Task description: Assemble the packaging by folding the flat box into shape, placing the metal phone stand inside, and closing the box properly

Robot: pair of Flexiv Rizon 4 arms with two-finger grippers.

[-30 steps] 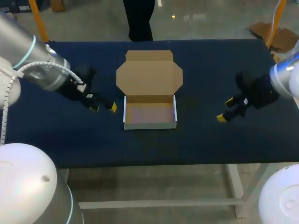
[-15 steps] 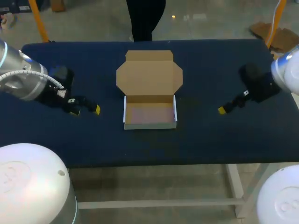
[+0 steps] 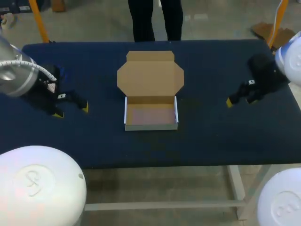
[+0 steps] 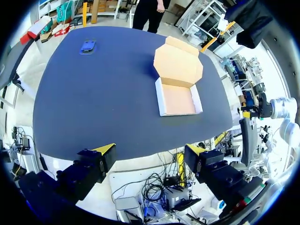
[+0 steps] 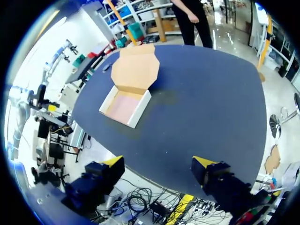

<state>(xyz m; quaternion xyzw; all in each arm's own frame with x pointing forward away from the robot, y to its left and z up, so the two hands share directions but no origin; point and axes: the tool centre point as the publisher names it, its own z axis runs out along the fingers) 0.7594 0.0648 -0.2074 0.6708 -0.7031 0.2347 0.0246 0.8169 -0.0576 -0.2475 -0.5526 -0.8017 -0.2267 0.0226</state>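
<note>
Your box (image 3: 150, 115) sits in the middle of the desk (image 3: 211, 141), already folded into a shallow tray. Its lid (image 3: 149, 77) stands open behind it, leaning back, hinged along the far wall, so the inside is open from above, which the stand's placement will need. The tray looks empty. Your left claw (image 4: 150, 150) hangs over the desk's left side, well apart from the box, its fingers spread wide and holding nothing. Your right claw (image 5: 158, 162) mirrors it over the right side, also wide and empty. With both arms out at the sides, the box is unobstructed from either direction. In the left wrist view a small blue object (image 4: 88, 46) lies near the far left corner of the desk. It may be the phone stand, but it is too small to tell. My judgement is that the folding is done and fetching the stand comes next, with the lid left open until the stand is seated.
</note>
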